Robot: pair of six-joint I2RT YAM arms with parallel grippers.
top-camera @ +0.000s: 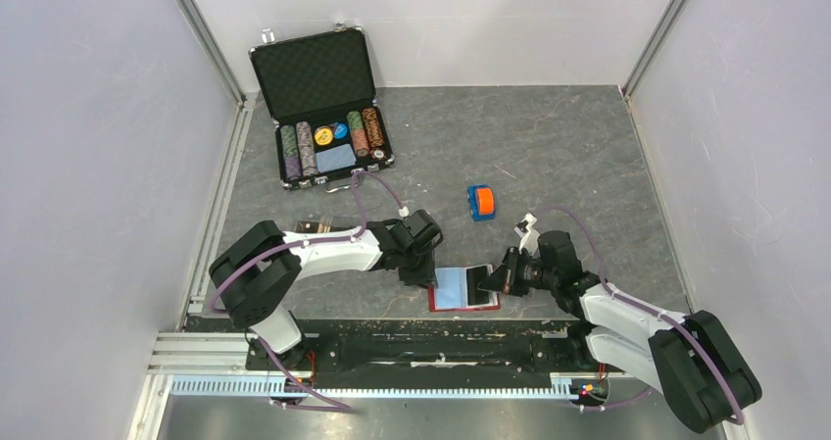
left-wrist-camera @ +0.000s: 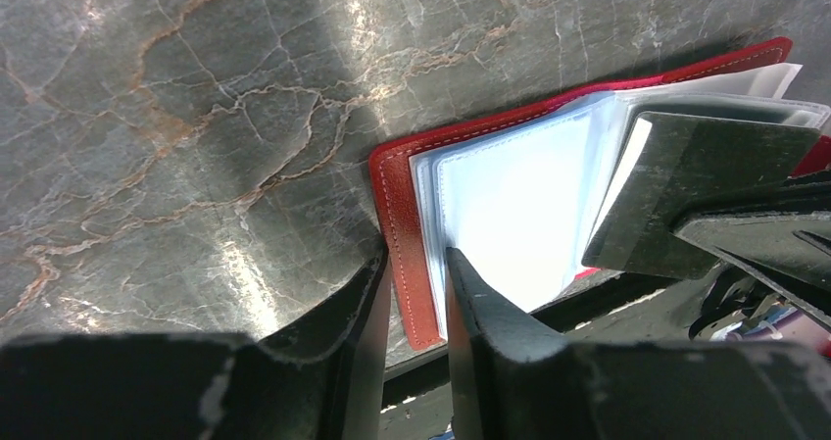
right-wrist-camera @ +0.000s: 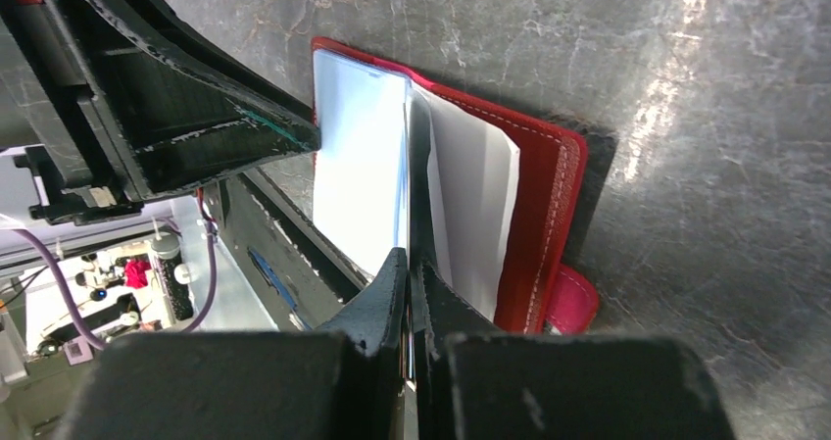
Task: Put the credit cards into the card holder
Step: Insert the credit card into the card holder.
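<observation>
A small red snap-tab wallet (top-camera: 463, 306) lies open near the front edge, with a pale blue leaf (top-camera: 451, 285) on top. My left gripper (top-camera: 419, 275) stands at its left edge. In the left wrist view the left gripper (left-wrist-camera: 416, 254) is slightly open, straddling the red cover (left-wrist-camera: 397, 205). My right gripper (top-camera: 495, 281) is at the wallet's right side. In the right wrist view the right gripper (right-wrist-camera: 410, 254) is shut on a thin dark leaf (right-wrist-camera: 416, 166) standing edge-on; I cannot tell whether it is a card or a sleeve. A small clear holder (top-camera: 314, 226) peeks from behind the left arm. No orange-gold card shows clearly.
A black chip briefcase (top-camera: 314, 77) stands open at the back left with rows of poker chips (top-camera: 306, 148). A small orange object in a blue frame (top-camera: 480, 202) lies mid-table. The black front rail (top-camera: 421, 347) runs just below the wallet. Grey walls close in both sides.
</observation>
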